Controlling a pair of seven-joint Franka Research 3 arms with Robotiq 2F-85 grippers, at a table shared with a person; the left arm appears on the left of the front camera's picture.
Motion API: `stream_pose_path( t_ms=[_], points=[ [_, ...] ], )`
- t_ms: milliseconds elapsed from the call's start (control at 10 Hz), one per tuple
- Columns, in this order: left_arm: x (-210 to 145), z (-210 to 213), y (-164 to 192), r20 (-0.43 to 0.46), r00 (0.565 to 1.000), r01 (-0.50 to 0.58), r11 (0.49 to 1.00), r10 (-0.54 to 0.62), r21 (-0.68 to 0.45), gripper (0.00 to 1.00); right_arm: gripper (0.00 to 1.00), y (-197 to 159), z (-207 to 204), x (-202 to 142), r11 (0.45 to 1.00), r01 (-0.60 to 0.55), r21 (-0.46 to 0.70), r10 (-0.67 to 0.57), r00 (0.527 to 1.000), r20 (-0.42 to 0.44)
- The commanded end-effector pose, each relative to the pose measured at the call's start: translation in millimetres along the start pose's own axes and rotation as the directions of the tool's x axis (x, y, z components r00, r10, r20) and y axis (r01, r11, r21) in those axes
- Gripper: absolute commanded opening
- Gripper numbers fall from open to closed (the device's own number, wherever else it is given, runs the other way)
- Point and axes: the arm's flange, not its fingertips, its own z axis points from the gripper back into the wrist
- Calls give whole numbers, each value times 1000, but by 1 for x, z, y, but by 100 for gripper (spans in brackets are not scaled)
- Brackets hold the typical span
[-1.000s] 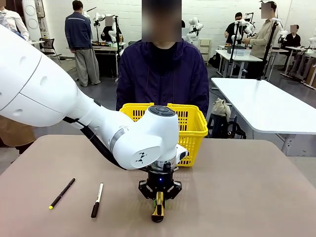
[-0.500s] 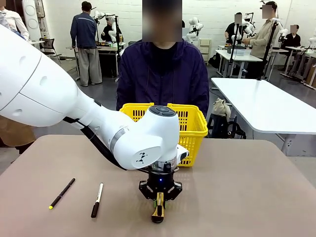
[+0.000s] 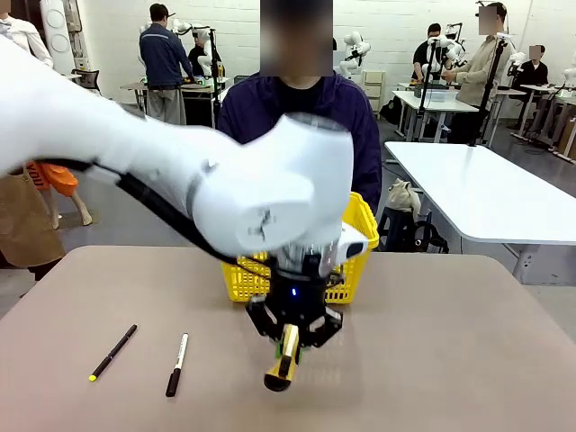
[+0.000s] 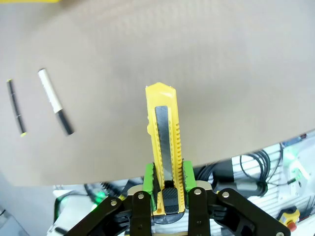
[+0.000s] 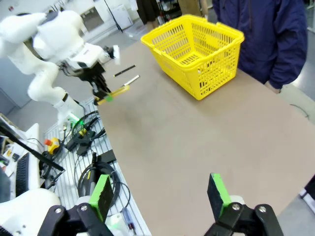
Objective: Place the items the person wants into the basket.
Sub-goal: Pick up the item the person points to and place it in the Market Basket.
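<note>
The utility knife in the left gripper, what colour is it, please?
Yellow with a black slider, clearest in the left wrist view.

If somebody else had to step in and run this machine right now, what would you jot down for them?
Left gripper: shut on the utility knife, lifted clear of the table.
Right gripper: open, holding nothing, off at the table's side.
Basket: at the far edge, in front of the person.
Pen and marker: lying on the table.
Done: knife picked up.
Left: carry it over the basket and let go.

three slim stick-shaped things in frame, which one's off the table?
The yellow-and-black utility knife, clamped in the left hand and lifted clear. The black pen with the yellow tip and the white-and-black marker both lie flat on the table.
</note>
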Motion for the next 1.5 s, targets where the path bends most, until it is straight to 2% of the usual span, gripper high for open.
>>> stream_pose_path(
  t_ms=[0, 100, 300, 500, 600, 1000, 1100, 1200, 1400],
  points=[
    [6, 45, 10, -19, 1000, 15, 1000, -15, 1, 0, 100, -1, 1, 2, 1000, -13, 8, 13, 1000, 29],
    [4, 70, 10, -24, 1000, 19, 1000, -19, -22, 0, 100, -1, 1, 2, 1000, -13, 8, 13, 1000, 29],
    [3, 94, 9, -3, 1000, 18, 999, -18, -32, 0, 100, -1, 1, 2, 1000, -13, 8, 13, 1000, 29],
    [9, 98, 10, -27, 1000, -8, 1000, 8, -14, 0, 100, -1, 1, 2, 1000, -13, 8, 13, 1000, 29],
    [3, 101, 11, 19, 1000, 2, 1000, -1, -23, 0, 100, -1, 1, 2, 1000, -13, 8, 13, 1000, 29],
    [3, 101, 11, 19, 1000, 2, 1000, -1, -23, 0, 100, -1, 1, 2, 1000, -13, 8, 13, 1000, 29],
    [4, 99, 8, 11, 1000, 4, 1000, -4, -19, 26, 100, -1, 1, 2, 1000, -13, 8, 13, 1000, 29],
    [19, 110, 26, 16, 991, 131, 986, -130, -102, 26, 100, -1, 1, 2, 1000, -13, 8, 13, 1000, 29],
    [63, 134, 67, 39, 935, 353, 916, -353, -189, 26, 100, -1, 1, 2, 1000, -13, 8, 13, 1000, 29]
  ],
)
